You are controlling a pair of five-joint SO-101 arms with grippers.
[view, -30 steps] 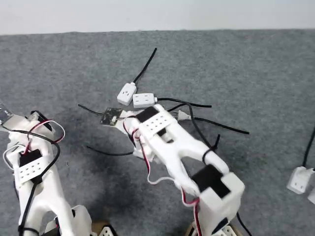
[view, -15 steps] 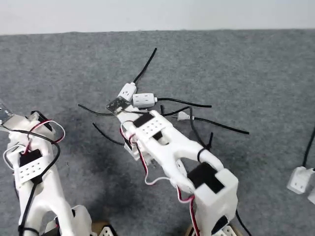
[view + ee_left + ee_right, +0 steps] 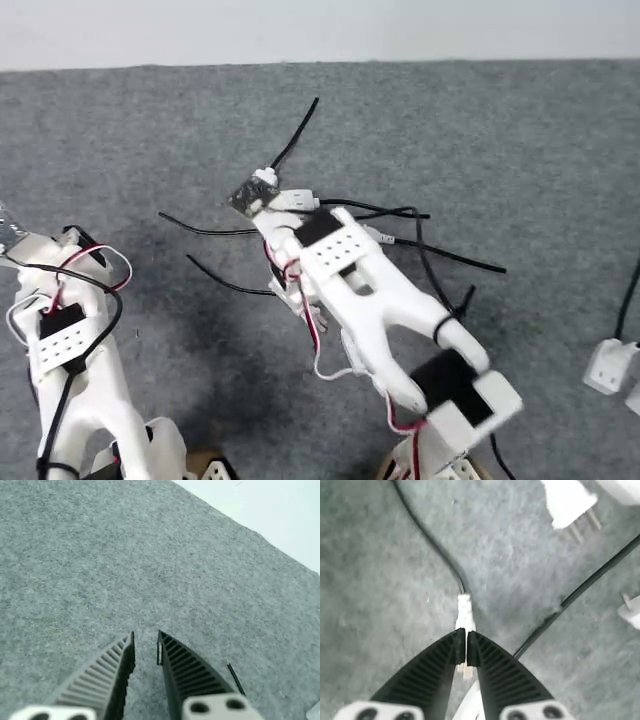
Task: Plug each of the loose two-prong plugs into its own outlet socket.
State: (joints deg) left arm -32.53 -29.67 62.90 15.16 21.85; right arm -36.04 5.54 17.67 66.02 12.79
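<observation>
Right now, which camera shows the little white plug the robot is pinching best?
The right wrist view: the two-prong plug sits clamped in the right end effector, its black cable leading away. In the high view that arm's wrist covers the spot. The left wrist view faces grey mat elsewhere.

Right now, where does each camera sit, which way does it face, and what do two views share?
High view: fixed above, looking down on the grey mat; left arm and right arm show.
Left wrist view: on the left arm, facing past its open left pincer onto mat.
Right wrist view: on the right arm, facing down at right pincer shut on white plug.
Shared: high and right wrist views both show black cables on the mat.
</observation>
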